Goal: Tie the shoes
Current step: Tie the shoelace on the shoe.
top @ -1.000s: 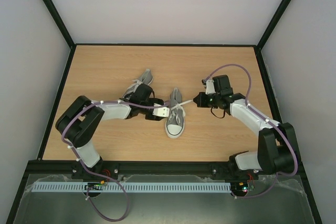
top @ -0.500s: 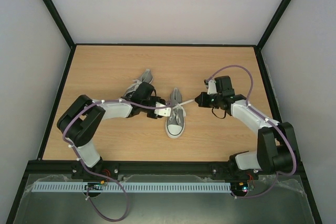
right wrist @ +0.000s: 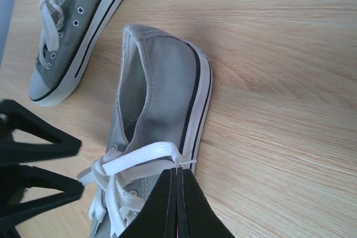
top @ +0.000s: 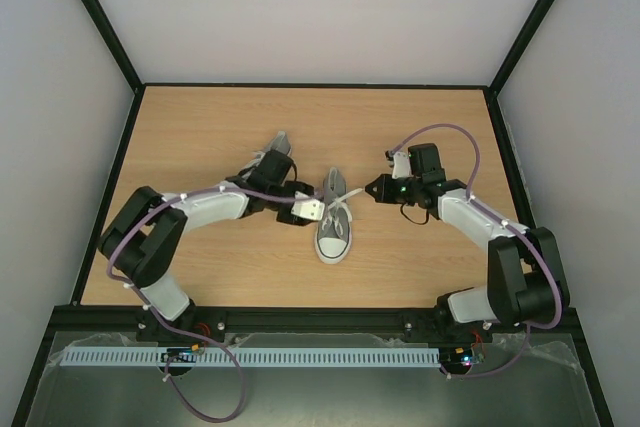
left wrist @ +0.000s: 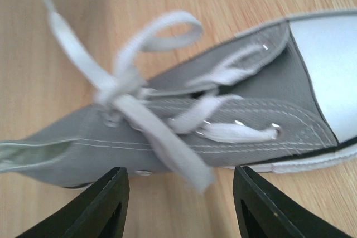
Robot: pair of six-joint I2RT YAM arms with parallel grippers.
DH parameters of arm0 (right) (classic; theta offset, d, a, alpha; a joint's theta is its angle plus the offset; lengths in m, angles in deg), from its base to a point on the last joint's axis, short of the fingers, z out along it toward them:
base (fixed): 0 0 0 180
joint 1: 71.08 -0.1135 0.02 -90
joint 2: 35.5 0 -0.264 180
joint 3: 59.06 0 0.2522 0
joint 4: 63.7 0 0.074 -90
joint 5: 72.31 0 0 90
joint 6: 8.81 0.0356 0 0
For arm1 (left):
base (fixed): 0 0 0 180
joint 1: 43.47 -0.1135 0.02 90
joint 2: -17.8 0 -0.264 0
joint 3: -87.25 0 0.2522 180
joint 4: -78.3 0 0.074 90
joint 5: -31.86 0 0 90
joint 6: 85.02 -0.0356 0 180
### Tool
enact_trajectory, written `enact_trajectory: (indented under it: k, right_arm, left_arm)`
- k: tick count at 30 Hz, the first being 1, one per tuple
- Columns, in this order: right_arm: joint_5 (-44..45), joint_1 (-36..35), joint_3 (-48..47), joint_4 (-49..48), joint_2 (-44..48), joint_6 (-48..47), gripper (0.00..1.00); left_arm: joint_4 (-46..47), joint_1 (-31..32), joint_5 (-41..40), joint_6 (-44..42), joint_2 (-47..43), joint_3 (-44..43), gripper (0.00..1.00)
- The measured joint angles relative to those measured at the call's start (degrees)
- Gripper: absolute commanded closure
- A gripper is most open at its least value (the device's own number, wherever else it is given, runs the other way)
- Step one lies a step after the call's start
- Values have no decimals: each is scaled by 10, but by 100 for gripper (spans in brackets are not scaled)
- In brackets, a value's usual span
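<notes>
Right claw is pinched together on a white lace of the middle shoe, right at its tips. Left claw is apart, with a blurry lace strand loose between its fingers. Second shoe sits beyond it, half hidden by the left arm.

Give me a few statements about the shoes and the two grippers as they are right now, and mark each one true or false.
1. The right gripper is shut on a white lace of the middle shoe. True.
2. The left gripper is clamped shut. False: its jaws stand open, with a lace end lying between them.
3. The middle shoe's toe cap points at the far wall. False: it points toward the near edge of the table.
4. The second shoe lies apart from the middle shoe, on the table. True.
</notes>
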Motion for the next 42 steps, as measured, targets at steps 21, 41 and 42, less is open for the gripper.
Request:
enact_trajectory:
  k: [21,41,42]
  right_arm:
    - [-35,0,0,-14,-2,1,99]
    - [6,0,-27,1,63,-11,99]
    - [7,0,-27,2,62,-11,99]
  left_arm:
    - [-52,62,-37,375,108,-168,64]
    - [-30,58,-23,371,108,-153,98]
    - [-30,57,-20,370,108,-153,97]
